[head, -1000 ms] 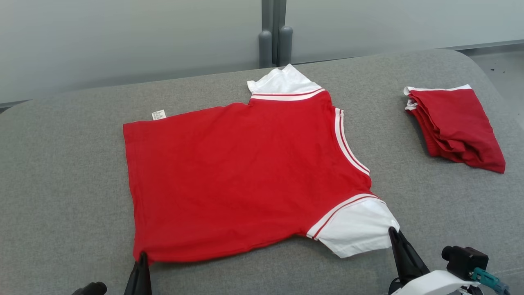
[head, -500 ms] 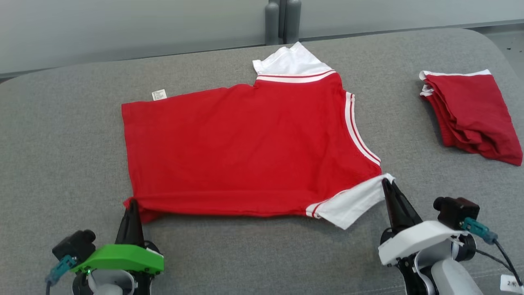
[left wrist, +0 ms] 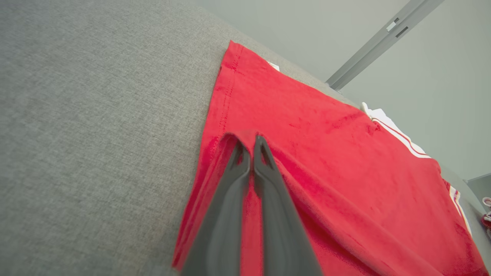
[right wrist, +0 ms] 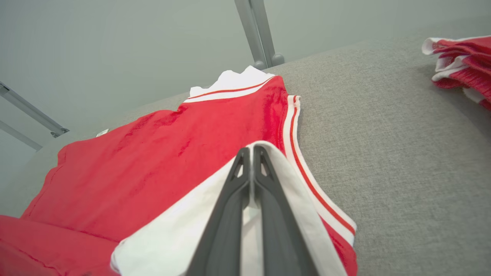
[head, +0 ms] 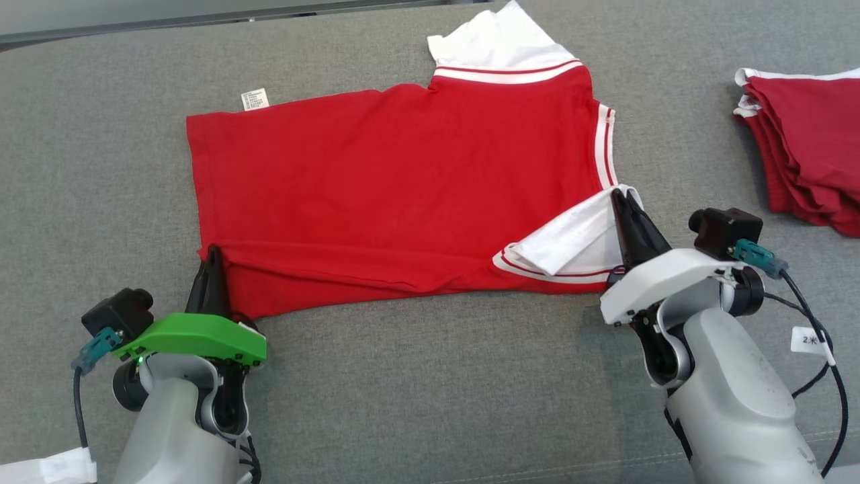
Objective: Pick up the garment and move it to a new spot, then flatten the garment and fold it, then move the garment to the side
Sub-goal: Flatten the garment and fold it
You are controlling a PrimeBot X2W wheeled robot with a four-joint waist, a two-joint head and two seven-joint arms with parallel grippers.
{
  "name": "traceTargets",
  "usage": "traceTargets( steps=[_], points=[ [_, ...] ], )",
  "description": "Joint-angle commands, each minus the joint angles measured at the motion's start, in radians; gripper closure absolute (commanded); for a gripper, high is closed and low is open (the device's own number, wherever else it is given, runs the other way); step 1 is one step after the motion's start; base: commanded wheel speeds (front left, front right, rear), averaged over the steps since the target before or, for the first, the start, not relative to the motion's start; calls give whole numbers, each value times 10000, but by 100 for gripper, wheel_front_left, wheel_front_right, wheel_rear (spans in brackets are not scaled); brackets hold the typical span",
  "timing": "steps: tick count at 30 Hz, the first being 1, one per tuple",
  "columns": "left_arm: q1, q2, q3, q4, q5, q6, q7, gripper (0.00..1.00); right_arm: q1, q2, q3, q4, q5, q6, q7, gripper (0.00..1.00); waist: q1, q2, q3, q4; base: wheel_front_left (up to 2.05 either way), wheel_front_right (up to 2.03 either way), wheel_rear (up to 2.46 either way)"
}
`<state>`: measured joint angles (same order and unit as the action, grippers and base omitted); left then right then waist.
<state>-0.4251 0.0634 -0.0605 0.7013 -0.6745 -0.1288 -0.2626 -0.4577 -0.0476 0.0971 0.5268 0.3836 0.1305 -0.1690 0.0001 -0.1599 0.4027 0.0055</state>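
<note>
The garment (head: pixel 396 175) is a red T-shirt with white sleeves and striped trim, spread on the grey padded table (head: pixel 430 376). Its near edge is folded up and over the red body. My left gripper (head: pixel 213 252) is shut on the garment's near left hem corner, seen as red cloth wrapped over the tips of my left gripper (left wrist: pixel 250 138). My right gripper (head: pixel 621 195) is shut on the near white sleeve (head: pixel 571 238), which it holds turned over onto the body. In the right wrist view the white sleeve (right wrist: pixel 180 226) drapes around my right gripper (right wrist: pixel 251 150).
A stack of folded red and white clothes (head: pixel 806 141) lies at the table's right edge, also the stack (right wrist: pixel 460 61) in the right wrist view. A white care label (head: pixel 254 99) sticks out at the far hem. A grey wall and metal post (right wrist: pixel 257 34) stand behind the table.
Both grippers have carried the garment's near edge away from me, folding the hem and white sleeve over the body. The head camera has tilted down, so the whole scene sits higher in view.
</note>
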Motion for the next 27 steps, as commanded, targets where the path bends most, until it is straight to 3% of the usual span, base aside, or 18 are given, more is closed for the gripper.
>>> traceTargets(
  steps=[1,19,20,21,22,23,24,27],
  points=[
    [-189,60,32,65,95,-23,-26,100,-183,-32,34,164,-24,3,-70,100,-1,-1,231,86,0,0,0],
    [-1298,72,-360,953,225,-24,-26,100,-3148,-30,540,4291,277,3,-657,100,-1,-1,732,231,0,0,0],
    [-1319,75,-368,985,242,-24,-26,100,-3271,-30,629,4452,323,3,-686,78,-1,-1,743,238,0,0,0],
    [-1345,75,-380,1005,260,-24,-26,75,-3391,-29,725,4616,341,3,-711,57,-1,-1,753,247,0,0,0],
    [-1369,71,-394,1004,274,-24,-26,55,-3504,-27,819,4765,374,3,-725,10,-1,-1,765,258,0,0,0],
    [-1381,64,-408,997,279,-24,-26,14,-3604,-33,870,4902,404,3,-741,0,-1,-1,774,271,0,0,0],
    [-1383,55,-435,988,294,-24,-26,0,-3705,-35,925,5022,438,3,-769,0,-1,-1,779,285,0,0,0],
    [-1364,46,-508,936,359,-24,-26,0,-3947,-33,1067,5280,479,3,-844,0,-1,-1,796,313,0,0,0]
  ],
)
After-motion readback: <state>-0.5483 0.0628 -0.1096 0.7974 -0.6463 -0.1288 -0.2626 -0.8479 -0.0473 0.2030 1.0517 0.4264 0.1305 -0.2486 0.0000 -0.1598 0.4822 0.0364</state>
